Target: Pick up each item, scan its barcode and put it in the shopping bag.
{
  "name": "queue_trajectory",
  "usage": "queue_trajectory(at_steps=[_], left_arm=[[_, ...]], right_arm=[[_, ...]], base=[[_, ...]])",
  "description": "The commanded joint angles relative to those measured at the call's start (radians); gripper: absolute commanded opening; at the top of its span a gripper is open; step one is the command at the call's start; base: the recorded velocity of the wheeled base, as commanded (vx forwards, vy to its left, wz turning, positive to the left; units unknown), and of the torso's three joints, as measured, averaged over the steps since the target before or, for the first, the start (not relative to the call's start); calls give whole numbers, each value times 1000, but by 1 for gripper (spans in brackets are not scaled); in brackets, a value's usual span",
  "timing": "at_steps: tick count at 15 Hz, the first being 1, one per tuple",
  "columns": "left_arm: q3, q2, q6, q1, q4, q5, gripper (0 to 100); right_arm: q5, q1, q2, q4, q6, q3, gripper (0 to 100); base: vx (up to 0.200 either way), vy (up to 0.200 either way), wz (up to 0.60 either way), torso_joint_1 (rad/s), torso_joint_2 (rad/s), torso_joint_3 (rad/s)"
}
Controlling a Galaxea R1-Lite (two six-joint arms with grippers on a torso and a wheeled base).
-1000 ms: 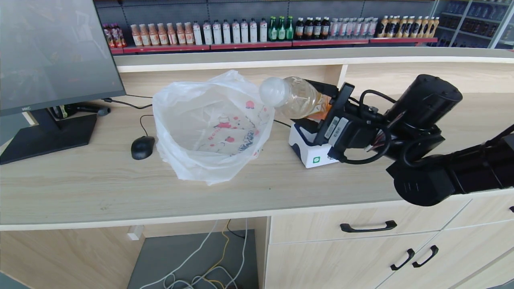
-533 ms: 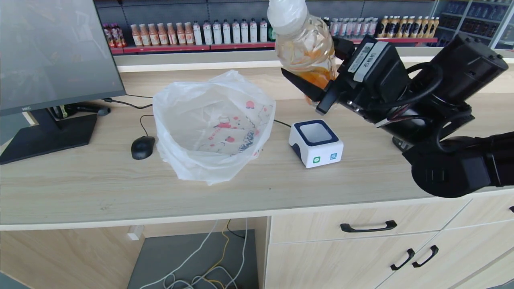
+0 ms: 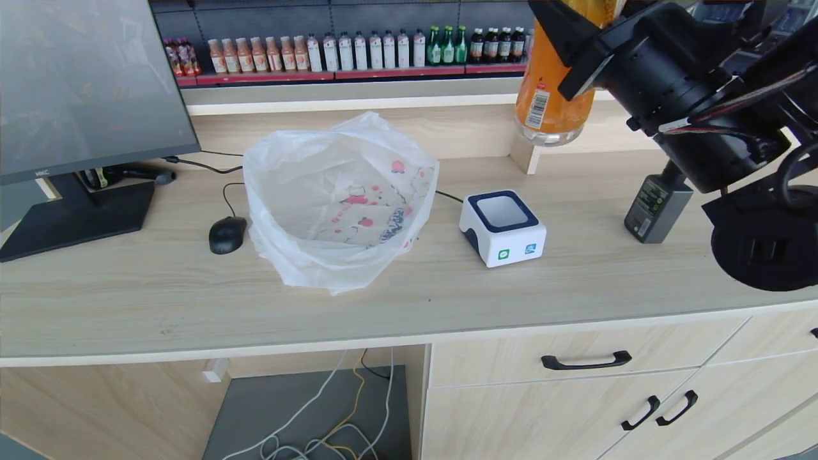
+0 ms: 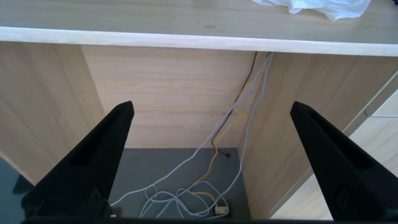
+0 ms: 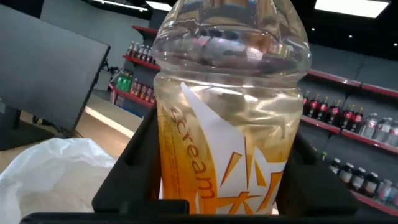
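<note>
The right gripper (image 3: 565, 48) was clamped on the orange drink bottle (image 3: 549, 105), upright and high above the counter (image 3: 447, 294) at 1 o'clock from the barcode scanner (image 3: 501, 227). The left gripper (image 4: 211, 106) hung just in front of the counter edge, at about counter-top height, fingers spread wide. The smooth, partly filled bottle could twist in the jaws, or flatten the limp shopping bag (image 3: 339, 198) at the scanner's 9 o'clock if released from that height. 1 s earlier it lay sideways low over the scanner, and it had since risen and turned upright.
</note>
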Motion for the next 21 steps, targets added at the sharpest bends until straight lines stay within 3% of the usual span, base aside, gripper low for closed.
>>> queue_trajectory(at_steps=[1,7,14,21], left_arm=[[0,0,0,0,0,0,100],[0,0,-2,0,0,0,100],[0,1,-5,0,0,0,100],[0,1,-5,0,0,0,100]], right_arm=[[-141,10,-8,-50,86,77,0],[-325,23,2,-150,297,299,0],[-328,103,35,-242,258,362,0],[-327,103,39,-243,262,362,0]], base=[[0,0,0,0,0,0],[0,0,0,0,0,0],[0,0,0,0,0,0],[0,200,0,2,5,3]])
